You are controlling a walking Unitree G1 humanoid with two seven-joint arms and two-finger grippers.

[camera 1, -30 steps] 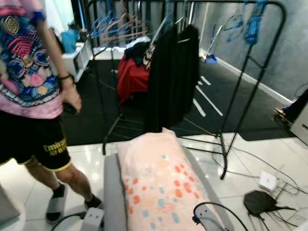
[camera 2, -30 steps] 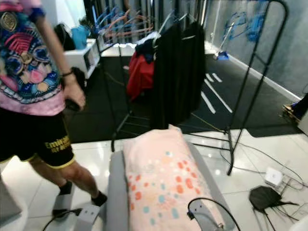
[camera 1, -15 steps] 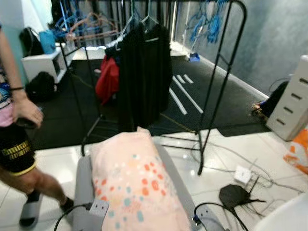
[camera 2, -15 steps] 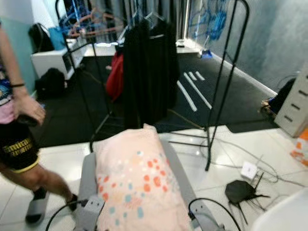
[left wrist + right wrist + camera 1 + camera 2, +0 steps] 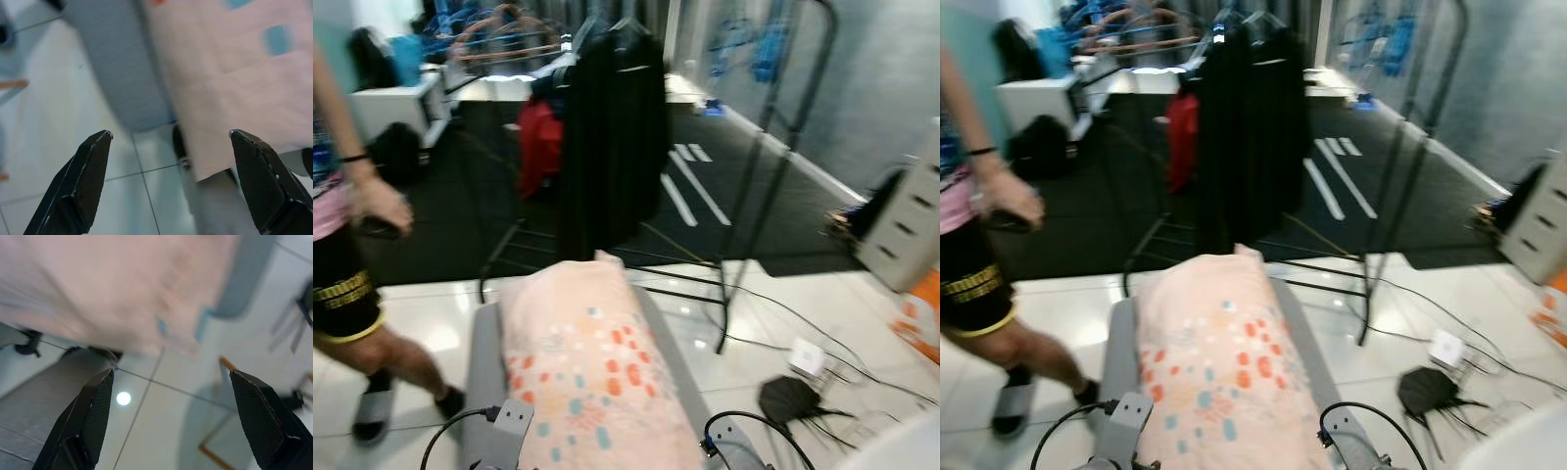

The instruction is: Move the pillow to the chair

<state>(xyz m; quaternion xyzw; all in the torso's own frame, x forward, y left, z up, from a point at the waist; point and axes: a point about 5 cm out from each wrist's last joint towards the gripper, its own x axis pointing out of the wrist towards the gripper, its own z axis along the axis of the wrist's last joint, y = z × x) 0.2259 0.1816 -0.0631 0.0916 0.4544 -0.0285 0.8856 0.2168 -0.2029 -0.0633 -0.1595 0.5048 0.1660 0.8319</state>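
A pale pink pillow [image 5: 582,362] with red and blue dots lies lengthwise on a grey padded slab [image 5: 481,372], close in front of me and above the white tiled floor. Silver parts of my arms show at its near end, one on the left [image 5: 512,421] and one on the right [image 5: 724,438]. My left gripper [image 5: 168,132] is open, with the pillow's edge and the grey slab beyond its fingers. My right gripper [image 5: 171,372] is open too, beside the pillow's blurred pink cloth, with floor tiles past it.
A person [image 5: 347,225] in black shorts and slippers stands at my left. A black clothes rack [image 5: 612,147] with dark garments stands ahead on the dark carpet. Cables and a black router [image 5: 790,397] lie on the floor at right, near a white drawer unit [image 5: 906,220].
The camera has swung and the picture is now blurred, so rack and person sit differently in frame. The person still stands at my left. The pillow stays put between my arms.
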